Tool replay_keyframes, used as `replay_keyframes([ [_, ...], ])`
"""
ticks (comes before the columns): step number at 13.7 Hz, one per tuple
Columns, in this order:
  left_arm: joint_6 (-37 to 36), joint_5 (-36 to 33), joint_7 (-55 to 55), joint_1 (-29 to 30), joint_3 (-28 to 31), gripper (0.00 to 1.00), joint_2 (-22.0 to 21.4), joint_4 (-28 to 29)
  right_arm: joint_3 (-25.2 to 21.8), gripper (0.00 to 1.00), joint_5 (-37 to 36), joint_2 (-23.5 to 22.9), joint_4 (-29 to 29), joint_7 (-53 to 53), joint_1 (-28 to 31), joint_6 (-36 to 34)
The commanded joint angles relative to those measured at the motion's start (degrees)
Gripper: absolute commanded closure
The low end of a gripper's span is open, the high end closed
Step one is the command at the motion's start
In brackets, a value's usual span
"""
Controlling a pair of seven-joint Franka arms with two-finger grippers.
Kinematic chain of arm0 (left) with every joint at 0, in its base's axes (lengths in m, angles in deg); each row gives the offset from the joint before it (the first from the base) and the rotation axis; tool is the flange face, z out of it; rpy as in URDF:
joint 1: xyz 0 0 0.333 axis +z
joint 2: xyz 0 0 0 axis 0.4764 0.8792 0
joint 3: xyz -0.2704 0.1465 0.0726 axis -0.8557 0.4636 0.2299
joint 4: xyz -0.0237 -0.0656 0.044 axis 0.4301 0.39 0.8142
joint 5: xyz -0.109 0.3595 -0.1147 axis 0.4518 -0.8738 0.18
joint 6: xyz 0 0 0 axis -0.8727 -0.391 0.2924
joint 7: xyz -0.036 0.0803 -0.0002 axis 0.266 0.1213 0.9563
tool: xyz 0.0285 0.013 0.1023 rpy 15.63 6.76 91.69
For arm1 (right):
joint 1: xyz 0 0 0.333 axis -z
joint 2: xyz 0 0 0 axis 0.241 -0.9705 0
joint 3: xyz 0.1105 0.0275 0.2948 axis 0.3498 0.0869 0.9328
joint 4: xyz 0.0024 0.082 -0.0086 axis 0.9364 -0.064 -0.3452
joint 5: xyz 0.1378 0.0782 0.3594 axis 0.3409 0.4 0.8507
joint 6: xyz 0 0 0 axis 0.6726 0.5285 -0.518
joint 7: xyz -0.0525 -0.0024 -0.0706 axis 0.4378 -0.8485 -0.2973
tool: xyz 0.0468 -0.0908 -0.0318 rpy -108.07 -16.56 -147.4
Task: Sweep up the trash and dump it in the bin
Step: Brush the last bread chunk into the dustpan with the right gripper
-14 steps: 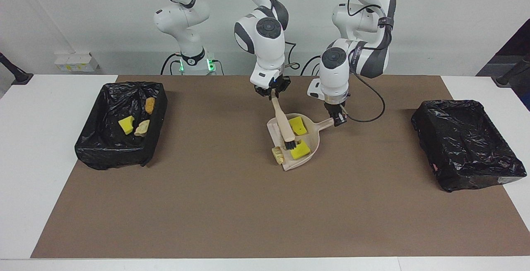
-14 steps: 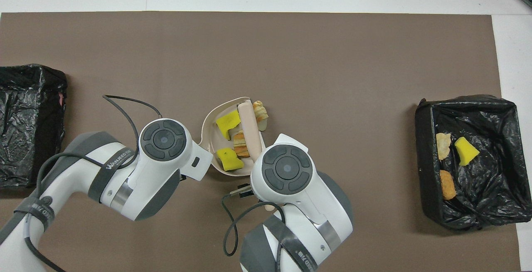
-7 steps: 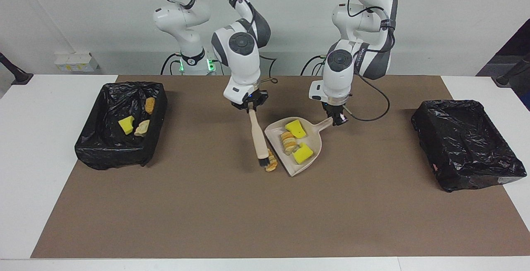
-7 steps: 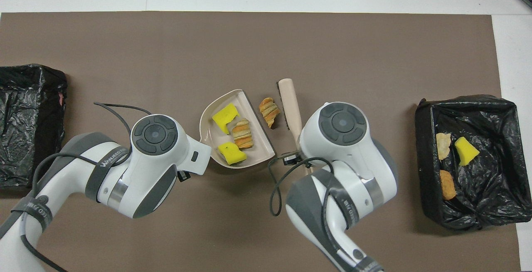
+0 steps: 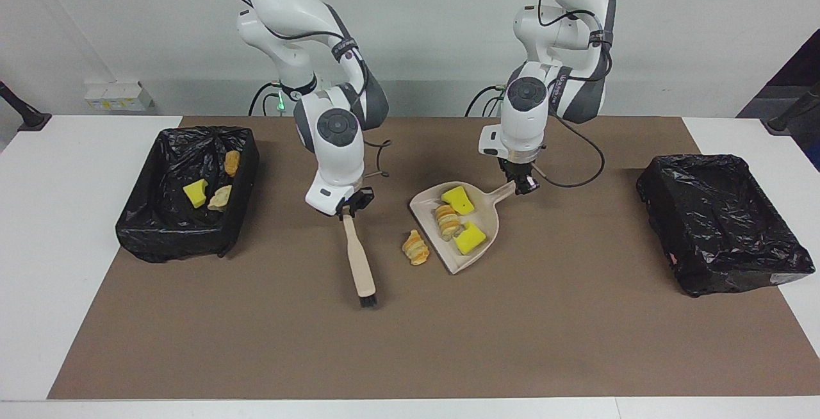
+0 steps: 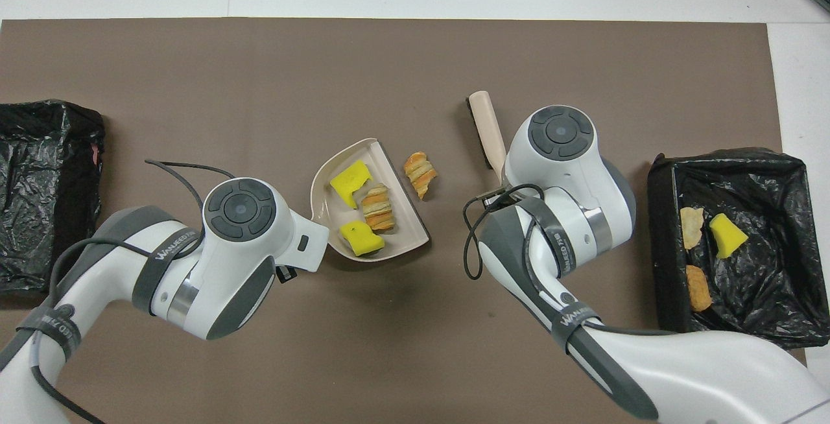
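Two black-lined bins sit at the frame edges of the facing view: the bin at left centre holds a yellow chunk and two tan lumps; the second bin at right centre shows only its liner. Both rest on the brown mat.

Dustpan sits at frame centre, its open edge turned toward the lower left of the facing view. Left gripper is clenched on the dustpan's handle. In the pan: two yellow sponge chunks with a croissant-like lump between them.

One loose croissant piece lies on the mat just beside the pan's open edge, apart from it. Nothing stands between that piece and the pan.

Right gripper, left of centre, grasps the brush by its handle end; the bristles point to the lower frame, well clear of the loose piece.

Against half a second ago: the brush was touching the loose piece beside the pan; it has now swung away toward the left of the facing view. Pan, its contents and the left gripper are unchanged.
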Motion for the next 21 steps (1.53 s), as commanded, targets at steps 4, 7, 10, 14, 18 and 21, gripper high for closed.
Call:
replay_keyframes([
  [4, 1.41, 0.56, -0.32, 0.60, -0.14, 1.00, -0.34, 1.00, 4.28, 1.00, 4.42, -2.76, 1.99, -3.40, -1.79, 0.89],
  [7, 1.41, 0.56, -0.32, 0.60, -0.14, 1.00, -0.34, 1.08, 7.62, 1.00, 7.93, -1.45, 1.81, 2.54, -6.26, -0.61],
  [10, 1.41, 0.56, -0.32, 0.60, -0.14, 1.00, -0.34, 1.08, 8.34, 1.00, 8.56, 0.22, 2.07, 12.04, -10.75, -3.76],
  [14, 1.41, 0.56, -0.32, 0.60, -0.14, 1.00, -0.34, 1.08, 8.25, 1.00, 9.69, 4.43, 1.98, 13.12, -9.53, -8.68],
  [18, 0.97, 0.56, -0.50, 0.60, -0.06, 1.00, -0.26, 0.73, 8.25, 1.00, 9.88, 9.27, 1.81, 12.85, -8.47, -14.75],
  [21, 0.71, 0.56, 0.20, 2.70, 0.12, 1.00, -0.96, -0.58, 8.25, 1.00, 9.88, 12.17, 1.81, 13.12, -8.30, -21.07],
])
